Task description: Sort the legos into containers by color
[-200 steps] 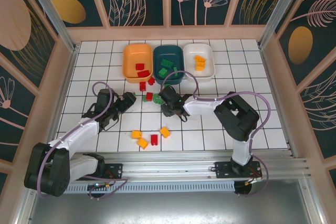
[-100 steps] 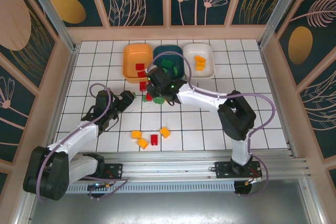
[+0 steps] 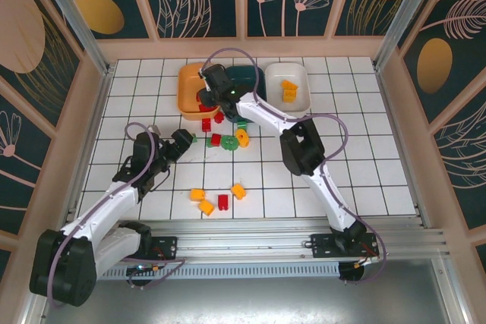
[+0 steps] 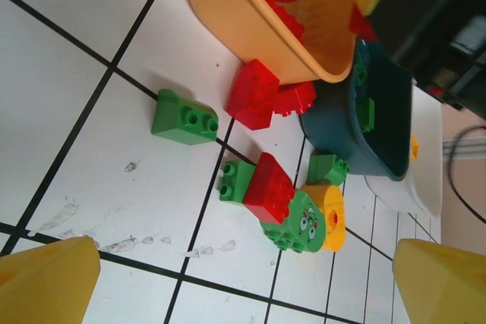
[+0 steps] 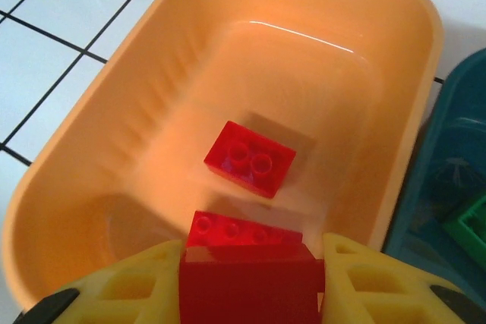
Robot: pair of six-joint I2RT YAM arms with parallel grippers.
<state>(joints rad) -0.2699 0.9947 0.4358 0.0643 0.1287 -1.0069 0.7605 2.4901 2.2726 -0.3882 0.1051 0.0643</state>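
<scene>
The left fingers (image 4: pixel 45 286) hover wide apart over loose legos (image 4: pixel 267 187), red, green and yellow, on the white tiled table (image 4: pixel 68 58). The right fingers (image 5: pixel 114 294) are clamped on a red lego (image 5: pixel 247 278) held above the orange tray (image 5: pixel 152 73), where two more red legos (image 5: pixel 250 158) lie.

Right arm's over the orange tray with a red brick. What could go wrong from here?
The red brick in the right gripper hangs near the wall of the orange tray, next to the teal tray; released there it might clip a rim or bounce out. The right arm also reaches over the teal tray, near the loose bricks by the open left gripper, so a low retreat could scatter them or bump that arm.
</scene>
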